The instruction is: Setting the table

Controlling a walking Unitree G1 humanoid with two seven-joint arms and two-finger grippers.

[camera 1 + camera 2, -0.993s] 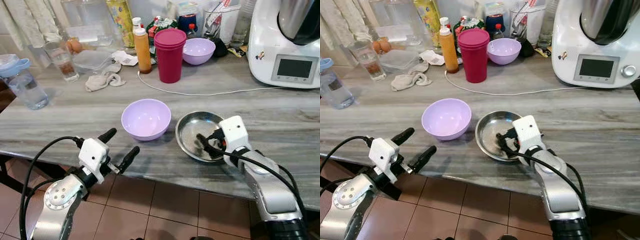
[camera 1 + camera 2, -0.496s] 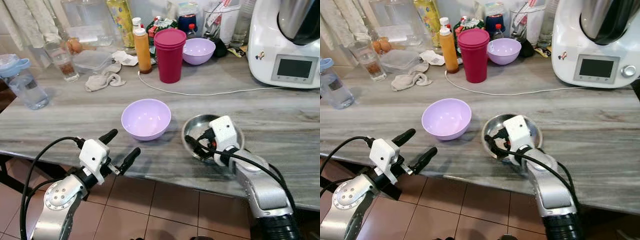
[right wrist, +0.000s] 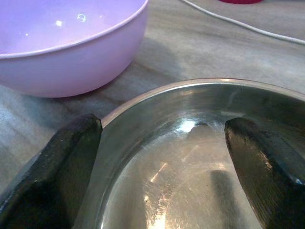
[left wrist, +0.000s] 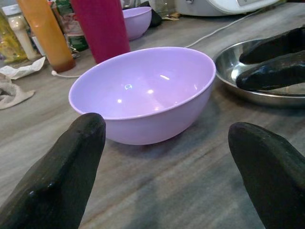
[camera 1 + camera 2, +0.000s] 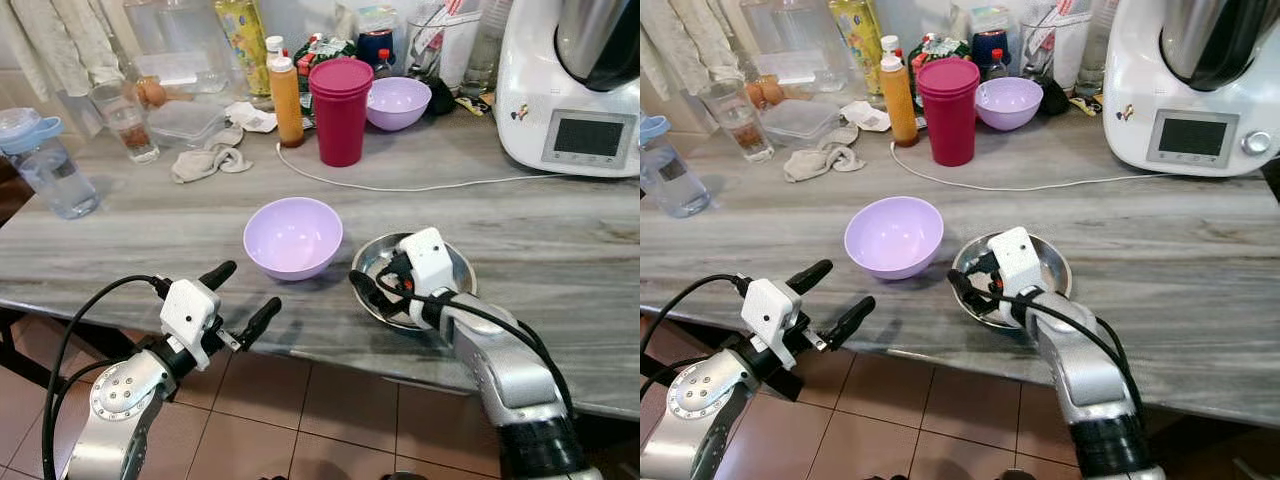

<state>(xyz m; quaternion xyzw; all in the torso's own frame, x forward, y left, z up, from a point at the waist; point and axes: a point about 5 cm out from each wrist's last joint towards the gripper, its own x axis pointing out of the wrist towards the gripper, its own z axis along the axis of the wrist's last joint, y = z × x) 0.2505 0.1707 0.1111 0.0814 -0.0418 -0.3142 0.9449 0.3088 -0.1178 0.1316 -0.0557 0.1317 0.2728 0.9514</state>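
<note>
A lilac bowl (image 5: 292,235) sits upright near the front of the grey wood-grain counter (image 5: 150,235). Just to its right lies a shallow steel dish (image 5: 460,272). My right gripper (image 5: 368,283) is open over the dish's left side. In the right wrist view one finger (image 3: 71,167) is at the rim nearest the lilac bowl (image 3: 62,52) and the other finger (image 3: 267,162) is over the dish's floor (image 3: 176,181). My left gripper (image 5: 240,297) hangs open just inside the counter's front edge, pointing at the lilac bowl (image 4: 143,90), and holds nothing.
Across the back stand stacked magenta tumblers (image 5: 340,108), a second lilac bowl (image 5: 398,100), an orange sauce bottle (image 5: 285,100) and a white kitchen machine (image 5: 575,90). A white cable (image 5: 400,186) runs across the middle. A water bottle (image 5: 45,165), glass (image 5: 125,120) and cloth (image 5: 205,162) are at left.
My right gripper has slid left across the steel dish toward the lilac bowl, and the dish has shifted slightly with it. The left arm has held still.
</note>
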